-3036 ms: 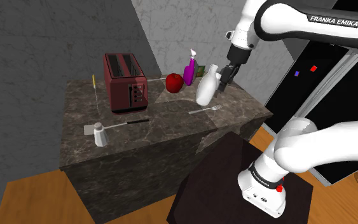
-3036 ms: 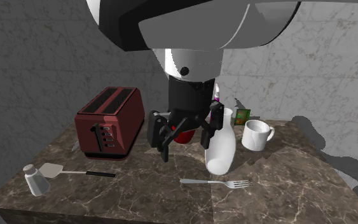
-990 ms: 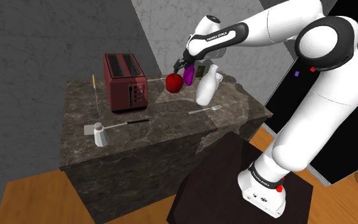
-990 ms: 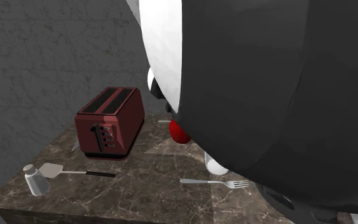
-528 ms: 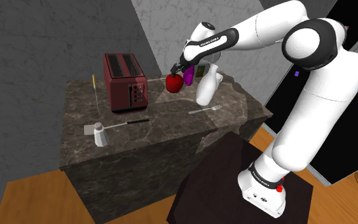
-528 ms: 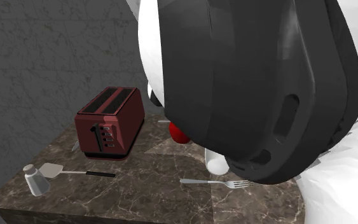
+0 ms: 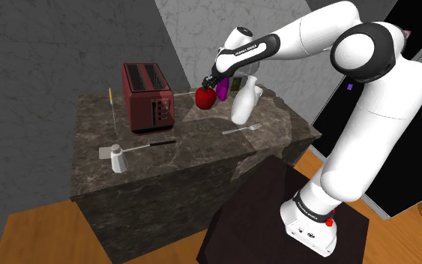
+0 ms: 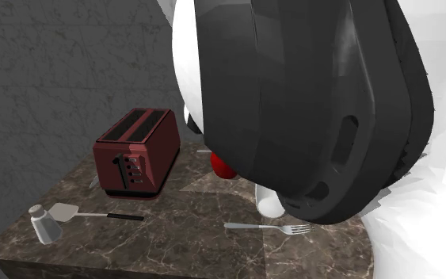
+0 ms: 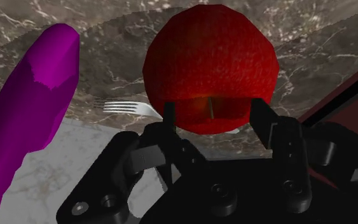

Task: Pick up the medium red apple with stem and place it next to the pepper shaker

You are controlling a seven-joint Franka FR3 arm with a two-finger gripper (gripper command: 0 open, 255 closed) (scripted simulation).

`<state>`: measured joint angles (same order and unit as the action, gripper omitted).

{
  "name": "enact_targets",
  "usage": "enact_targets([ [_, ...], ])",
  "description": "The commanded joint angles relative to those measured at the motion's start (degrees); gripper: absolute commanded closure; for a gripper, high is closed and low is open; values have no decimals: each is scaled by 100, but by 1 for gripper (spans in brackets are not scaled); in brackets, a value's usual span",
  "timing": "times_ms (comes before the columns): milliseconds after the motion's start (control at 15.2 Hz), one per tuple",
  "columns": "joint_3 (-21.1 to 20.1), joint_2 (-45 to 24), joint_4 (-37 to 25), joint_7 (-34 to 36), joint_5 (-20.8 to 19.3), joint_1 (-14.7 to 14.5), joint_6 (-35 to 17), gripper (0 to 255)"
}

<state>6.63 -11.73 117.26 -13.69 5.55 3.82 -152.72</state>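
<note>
**End effector spread about the red apple at the back of the surface**

*Shoulder view.* You see the white arm arch from its stand at the lower right across to the far side of the dark marbled surface. The black end effector is lowered onto the red apple. The apple rests on the surface between the dark red toaster and a purple spray bottle. A white vessel stands just beside the bottle, and a fork lies in front of it. The pepper shaker stands near the front edge at this view's left, well apart from the apple. A spatula lies just beside the shaker.

*Second exterior view.* The arm's bulk covers this view's right. Past its edge you can make out a sliver of the apple, beyond the toaster's right end. The shaker and spatula lie at the front left and the fork at the front centre.

*Wrist view.* The two fingers stand wide apart, one at each flank of the apple, which sits between them on the surface. The purple bottle stands to one side of the end effector, and the fork's tines show between bottle and apple.
</note>
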Motion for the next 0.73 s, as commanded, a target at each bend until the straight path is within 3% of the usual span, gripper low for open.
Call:
enact_targets([
  [0,0,0,0,0,0,0,0,255],
  [660,12,82,-55,27,-33,-8,136,255],
])
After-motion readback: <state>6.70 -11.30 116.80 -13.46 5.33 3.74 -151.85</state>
